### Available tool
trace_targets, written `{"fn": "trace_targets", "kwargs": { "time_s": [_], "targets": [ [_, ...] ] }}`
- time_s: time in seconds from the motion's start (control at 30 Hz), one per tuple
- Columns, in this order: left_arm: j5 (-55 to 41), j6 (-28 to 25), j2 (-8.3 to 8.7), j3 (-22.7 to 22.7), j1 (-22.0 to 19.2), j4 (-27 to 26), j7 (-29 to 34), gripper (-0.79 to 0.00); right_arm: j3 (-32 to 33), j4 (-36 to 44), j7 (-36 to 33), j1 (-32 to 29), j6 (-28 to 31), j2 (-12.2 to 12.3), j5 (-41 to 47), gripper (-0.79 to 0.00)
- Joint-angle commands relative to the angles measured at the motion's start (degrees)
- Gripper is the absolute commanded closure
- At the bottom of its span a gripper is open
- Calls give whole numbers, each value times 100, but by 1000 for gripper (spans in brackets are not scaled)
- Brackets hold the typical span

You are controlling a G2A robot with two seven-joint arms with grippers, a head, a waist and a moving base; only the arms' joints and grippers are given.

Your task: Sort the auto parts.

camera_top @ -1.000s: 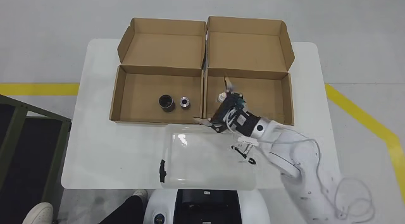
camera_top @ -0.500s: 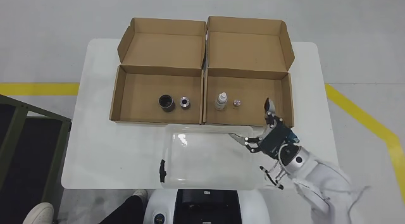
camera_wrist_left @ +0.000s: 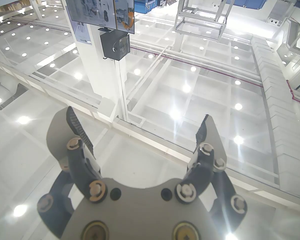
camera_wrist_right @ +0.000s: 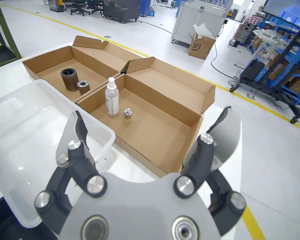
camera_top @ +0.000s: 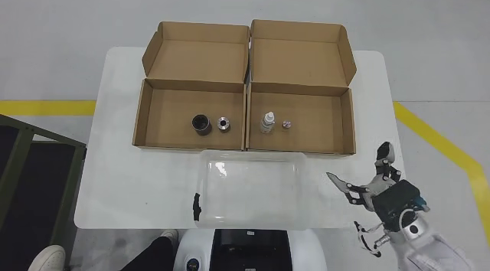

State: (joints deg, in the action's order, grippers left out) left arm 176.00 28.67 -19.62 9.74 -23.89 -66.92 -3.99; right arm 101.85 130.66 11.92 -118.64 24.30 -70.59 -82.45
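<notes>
Auto parts: four in all, two to each box.

- Left cardboard box [camera_top: 164, 114]: one dark cylinder [camera_top: 200, 123] and one shorter metal bushing [camera_top: 223, 124], just beside each other.
- Right cardboard box [camera_top: 321, 122]: one spray bottle [camera_top: 267, 122] and one small brass-coloured fitting [camera_top: 286, 124], near each other but apart.
- Boxes: two, side by side and touching, lids folded back, on one white table [camera_top: 115, 164].
- Clear plastic tray [camera_top: 253, 191]: one, on the table just in front of the boxes.
- Right gripper [camera_wrist_right: 152, 113]: jaws spread wide, nothing between them, over the table's near right corner, well apart from the parts.
- Left gripper [camera_wrist_left: 137, 113]: jaws spread wide, nothing between them, pointed up at a lit ceiling [camera_wrist_left: 190, 81].

View notes: from above, the parts read as round outlines, and which box each lies in is plain. The right wrist view adds that all four stand upright, with the bottle tallest. The left wrist view takes in a hanging screen [camera_wrist_left: 97, 1].
</notes>
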Motion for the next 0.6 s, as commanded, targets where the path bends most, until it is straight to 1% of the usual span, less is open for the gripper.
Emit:
{"fn": "trace_targets", "kwargs": {
  "time_s": [0.0,0.23,0.57],
  "targets": [
    [0,0,0,0,0,0,0,-785,161,-12,90,-90,-26,1,60,-785],
    [0,0,0,0,0,0,0,-785,484,-52,239,-259,115,13,211,-785],
    [0,0,0,0,0,0,0,-784,496,-54,245,-260,151,15,215,-785]
  ]
}}
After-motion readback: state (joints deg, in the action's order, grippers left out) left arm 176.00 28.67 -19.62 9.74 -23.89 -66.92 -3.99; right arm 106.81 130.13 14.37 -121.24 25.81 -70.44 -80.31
